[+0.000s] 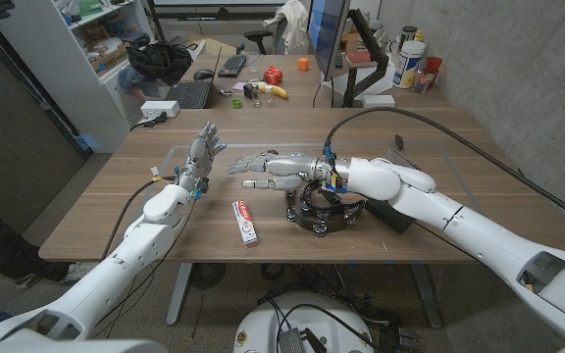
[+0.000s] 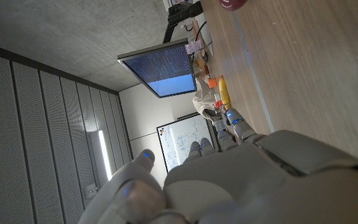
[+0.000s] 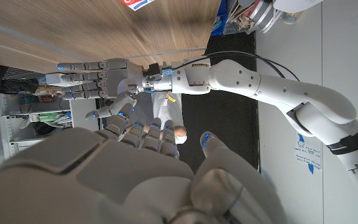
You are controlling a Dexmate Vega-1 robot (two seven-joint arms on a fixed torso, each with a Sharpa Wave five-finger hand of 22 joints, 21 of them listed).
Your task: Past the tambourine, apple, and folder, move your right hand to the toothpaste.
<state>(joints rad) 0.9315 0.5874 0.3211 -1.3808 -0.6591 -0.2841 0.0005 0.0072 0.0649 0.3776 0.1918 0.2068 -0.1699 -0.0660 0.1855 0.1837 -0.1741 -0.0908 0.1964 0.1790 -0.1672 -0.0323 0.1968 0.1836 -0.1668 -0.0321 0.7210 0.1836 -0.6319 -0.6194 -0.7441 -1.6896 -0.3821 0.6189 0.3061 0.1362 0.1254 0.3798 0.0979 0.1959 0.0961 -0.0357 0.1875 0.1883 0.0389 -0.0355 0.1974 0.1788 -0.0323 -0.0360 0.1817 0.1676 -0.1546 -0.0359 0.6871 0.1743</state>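
Observation:
The toothpaste (image 1: 246, 222), a white and red box, lies flat near the table's front edge; its end shows in the right wrist view (image 3: 138, 3). My right hand (image 1: 268, 167) hovers open beyond it, fingers stretched toward my left hand and holding nothing. Its own back (image 3: 142, 168) shows in the right wrist view. Under my right forearm lies the black tambourine (image 1: 320, 209), and a dark folder (image 1: 396, 215) is beside it. My left hand (image 1: 200, 161) is raised with its fingers spread and empty, also seen as (image 3: 89, 74). A red apple (image 2: 232, 3) sits on the wood.
A taped rectangle marks the table (image 1: 165, 211). A second desk behind carries keyboards (image 1: 190, 94), a banana (image 1: 278, 91), a monitor (image 1: 328, 39) and bottles (image 1: 410, 64). White shelves (image 1: 86, 39) stand at the far left.

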